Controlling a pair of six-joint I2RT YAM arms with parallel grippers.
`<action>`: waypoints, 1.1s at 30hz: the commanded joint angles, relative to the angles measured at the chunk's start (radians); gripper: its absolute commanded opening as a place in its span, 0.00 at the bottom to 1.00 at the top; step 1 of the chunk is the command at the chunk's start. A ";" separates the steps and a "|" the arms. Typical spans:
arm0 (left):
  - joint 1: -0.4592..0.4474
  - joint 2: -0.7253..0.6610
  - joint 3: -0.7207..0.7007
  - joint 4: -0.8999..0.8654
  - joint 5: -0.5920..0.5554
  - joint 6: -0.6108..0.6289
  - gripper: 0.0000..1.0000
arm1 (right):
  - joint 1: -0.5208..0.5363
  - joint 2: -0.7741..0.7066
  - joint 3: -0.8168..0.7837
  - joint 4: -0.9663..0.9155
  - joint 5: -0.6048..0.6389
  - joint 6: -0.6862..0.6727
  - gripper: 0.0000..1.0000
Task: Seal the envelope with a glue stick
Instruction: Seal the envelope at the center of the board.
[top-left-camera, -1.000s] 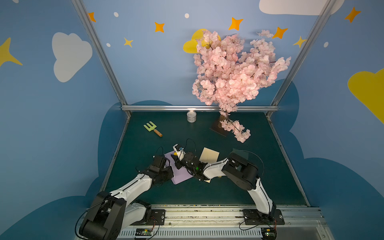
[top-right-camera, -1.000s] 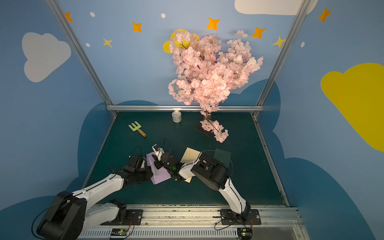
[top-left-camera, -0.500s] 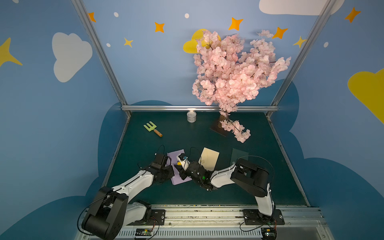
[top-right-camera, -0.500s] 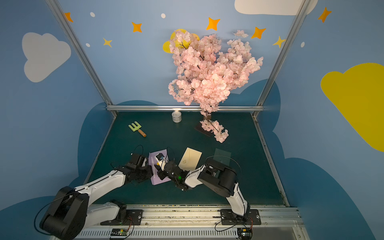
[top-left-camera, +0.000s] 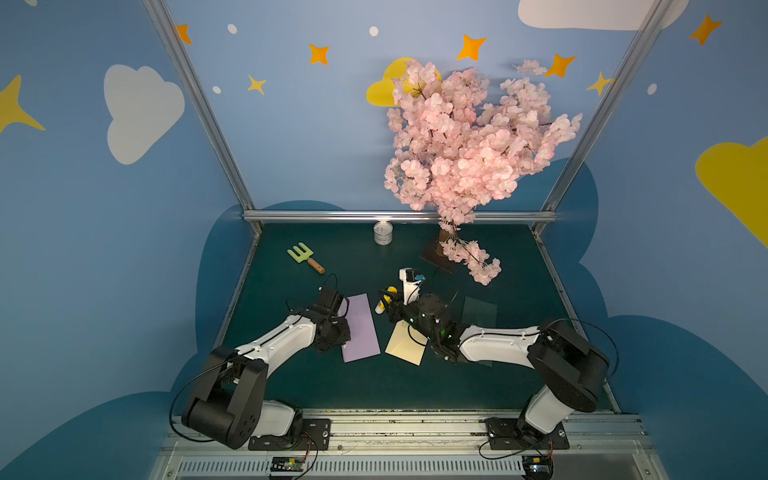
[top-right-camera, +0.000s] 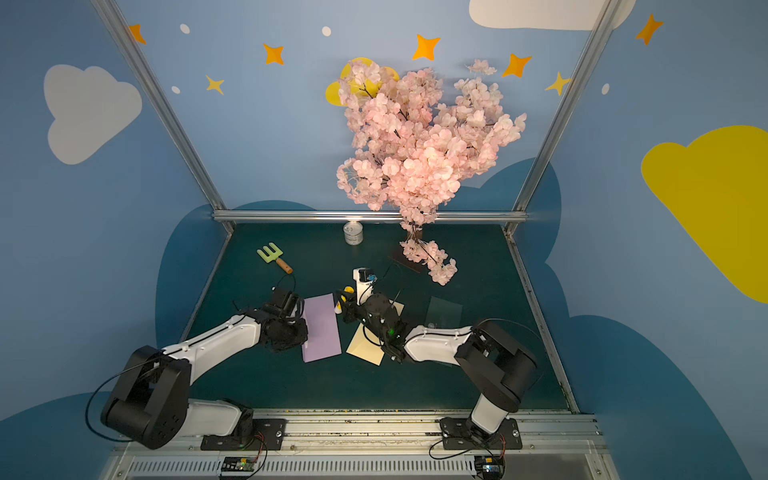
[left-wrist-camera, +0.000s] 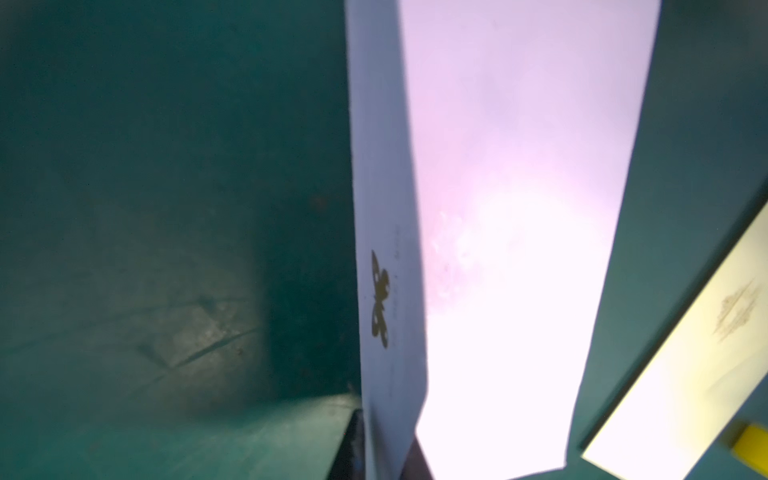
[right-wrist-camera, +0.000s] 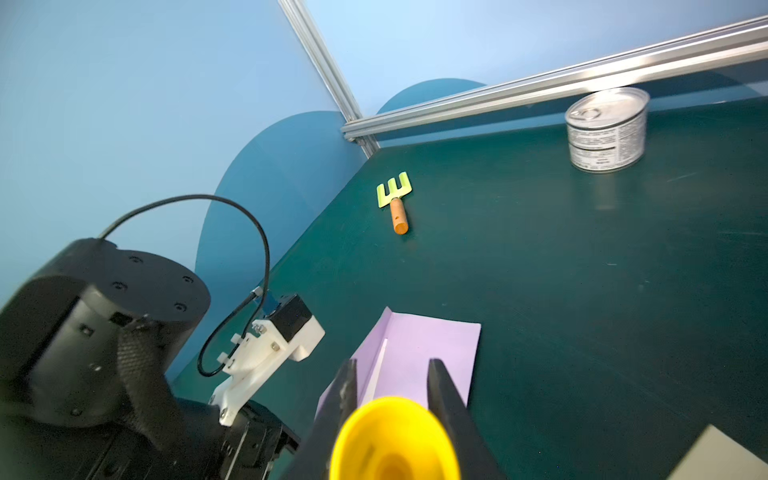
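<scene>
Green desk (top-left-camera: 415, 266): lilac envelope (top-left-camera: 360, 328) flap (left-wrist-camera: 386, 208) propped at left end effector (left-wrist-camera: 384, 461), opening indiscernible; glue stick (right-wrist-camera: 395, 440) clamped in right end effector (right-wrist-camera: 392, 386), presumably to be wiped along the flap

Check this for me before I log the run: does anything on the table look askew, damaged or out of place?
Nothing looks spilled or damaged. The purple envelope has its flap standing raised instead of lying flat, and the cream envelope beside it lies at a skewed angle, partly under the right arm.

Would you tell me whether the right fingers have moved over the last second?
Yes: the right fingers, holding the glue stick, moved off the purple envelope toward the cream envelope.
</scene>
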 joint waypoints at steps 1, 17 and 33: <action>-0.004 -0.019 0.015 -0.061 0.019 0.040 0.43 | -0.002 -0.062 -0.055 -0.046 0.006 0.022 0.00; 0.172 -0.365 -0.021 -0.014 0.111 -0.180 0.49 | -0.067 -0.238 -0.208 -0.095 0.038 0.005 0.00; 0.238 -0.019 -0.048 0.301 0.345 -0.199 0.10 | -0.112 -0.303 -0.232 -0.175 0.038 0.016 0.00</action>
